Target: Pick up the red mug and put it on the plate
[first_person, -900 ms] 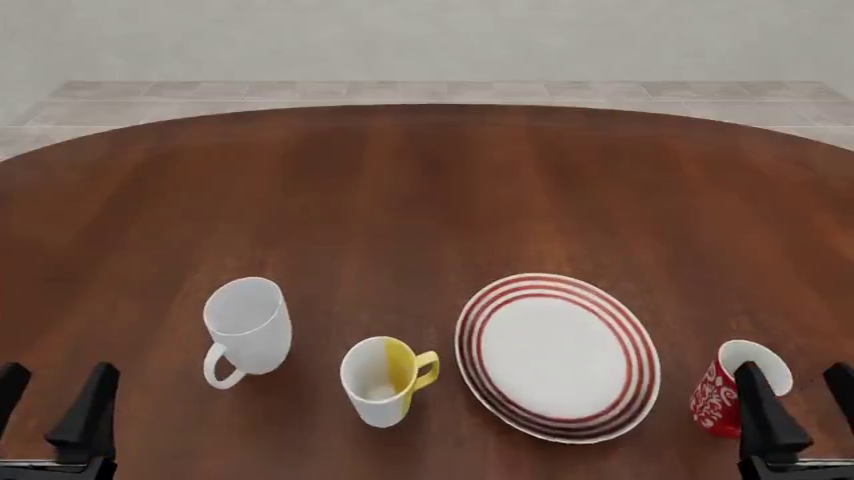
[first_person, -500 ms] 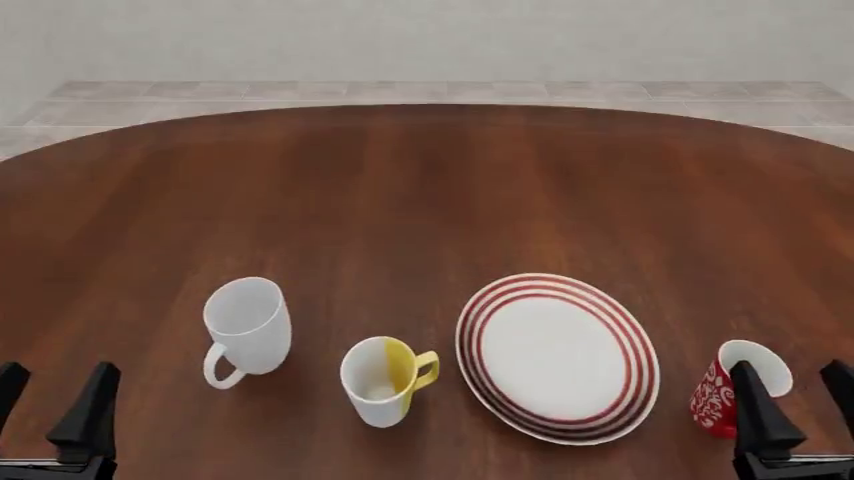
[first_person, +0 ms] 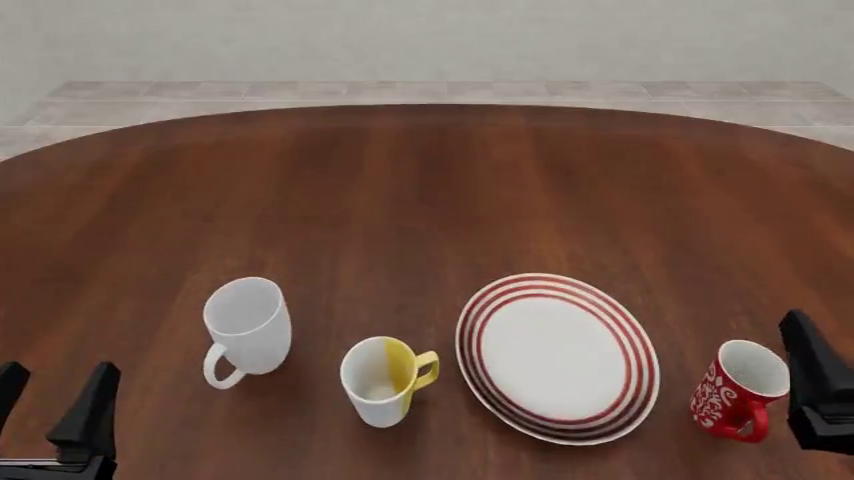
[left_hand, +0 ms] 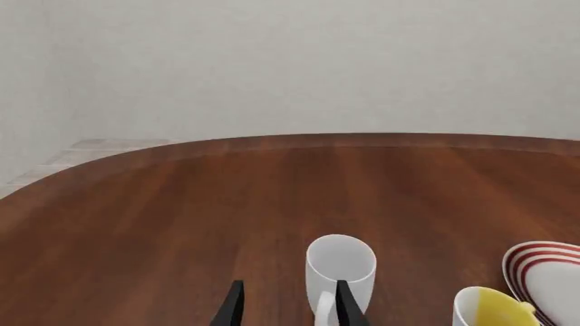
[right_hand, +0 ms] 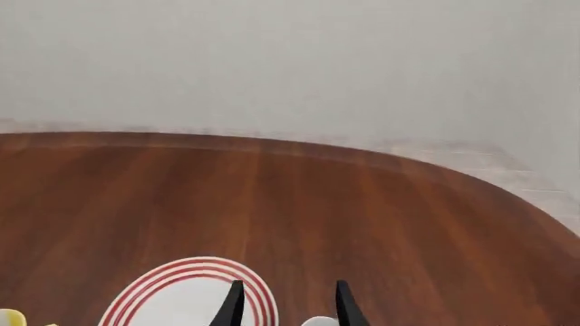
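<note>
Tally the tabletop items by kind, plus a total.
Mugs: 3, namely the red mug, white mug and yellow-and-white mug.
Plates: 1, the plate.
Total: 4.

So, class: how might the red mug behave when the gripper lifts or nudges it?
The red mug looks rigid and glazed, so probably slippery and breakable. It stands upright on a flat base, so a low push would likely slide it; a high one might tip it. Its handle may swing it off-centre.
</note>
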Controlling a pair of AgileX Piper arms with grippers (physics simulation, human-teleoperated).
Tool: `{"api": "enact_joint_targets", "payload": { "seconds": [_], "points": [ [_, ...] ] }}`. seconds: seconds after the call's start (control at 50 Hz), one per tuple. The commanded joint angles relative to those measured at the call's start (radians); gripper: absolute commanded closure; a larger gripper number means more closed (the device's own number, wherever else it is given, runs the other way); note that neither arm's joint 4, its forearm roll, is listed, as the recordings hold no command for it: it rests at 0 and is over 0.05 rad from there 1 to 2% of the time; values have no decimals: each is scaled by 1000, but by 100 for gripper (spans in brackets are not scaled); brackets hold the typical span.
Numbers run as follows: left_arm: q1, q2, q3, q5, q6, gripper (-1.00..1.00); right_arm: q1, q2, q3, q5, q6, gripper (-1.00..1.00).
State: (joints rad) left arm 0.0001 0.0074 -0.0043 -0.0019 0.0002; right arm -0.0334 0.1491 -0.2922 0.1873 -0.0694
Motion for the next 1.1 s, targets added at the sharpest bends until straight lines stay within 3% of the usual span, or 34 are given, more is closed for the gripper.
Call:
{"api": "enact_joint_targets", "payload": {
  "seconds": [0.02, 0.1, 0.14, 0.24, 0.3, 0.36, 0.42, 0.46, 0.5, 0.56, 0.72, 0.86, 0.9, 1.1],
  "points": [
    [0, 0, 0, 0, 0, -100, -6, 94, -178, 128, 41, -100],
    [0, 0, 0, 0, 0, -100, -34, 140, -223, 173, 27, -100],
    [0, 0, 0, 0, 0, -100, -56, 199, -244, 192, -6, -100],
    [0, 0, 0, 0, 0, -100, -86, 215, -301, 239, 1, -100],
    [0, 0, 0, 0, 0, -100, -51, 176, -320, 257, -120, -100],
    [0, 0, 0, 0, 0, -100, -59, 218, -341, 282, -73, -100],
    [0, 0, 0, 0, 0, -100, -45, 229, -357, 300, -81, -100],
    [0, 0, 0, 0, 0, -100, -41, 249, -373, 315, -47, -100],
    [0, 0, 0, 0, 0, -100, -42, 244, -385, 326, -81, -100],
    [0, 0, 0, 0, 0, -100, -40, 259, -412, 361, -63, -100],
    [0, 0, 0, 0, 0, -100, -27, 267, -431, 420, -76, -100],
    [0, 0, 0, 0, 0, -100, -2, 297, -445, 464, -21, -100],
    [0, 0, 0, 0, 0, -100, -7, 294, -435, 464, -72, -100],
    [0, 0, 0, 0, 0, -100, -31, 315, -438, 497, -85, -100]
  ]
}}
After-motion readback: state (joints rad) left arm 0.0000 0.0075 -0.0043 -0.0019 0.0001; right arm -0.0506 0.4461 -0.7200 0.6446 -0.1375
